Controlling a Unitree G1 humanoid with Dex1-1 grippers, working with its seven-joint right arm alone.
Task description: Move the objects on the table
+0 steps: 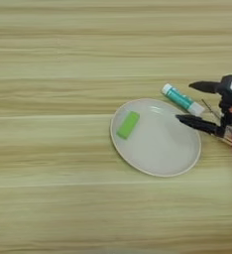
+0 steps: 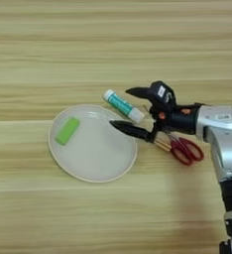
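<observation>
— Where did things stand when you looked in?

— The right tool (image 2: 130,109) hung over the bench (image 1: 53,49) with its two black fingers spread wide, nothing between them. One finger pointed left above the teal-and-white tube (image 2: 123,106), the other reached low toward the right rim of the white plate (image 2: 83,171). I'd say it was between grasps, not carrying anything.

— And the objects it was meant to move?

— The scissors (image 2: 183,149), red loops and all, lay on the wood just right of the plate, partly under the tool and the silver forearm (image 2: 222,134). A thin rod with a yellowish end lay by them under the lower finger; I took it for the screwdriver, though I couldn't be sure. The tube sat on the bench close beside the plate's upper right rim. A small green block (image 1: 128,124) lay flat inside the plate, on its left half.

— So how far along?

— Hard to call, since no goal was named. If the plate was the target, one item was in and the tube, the scissors and that rod remained outside.

— The surroundings?

— Only the bench showed: pale wood with horizontal grain stripes, filling the view. Nothing of the room beyond.
</observation>
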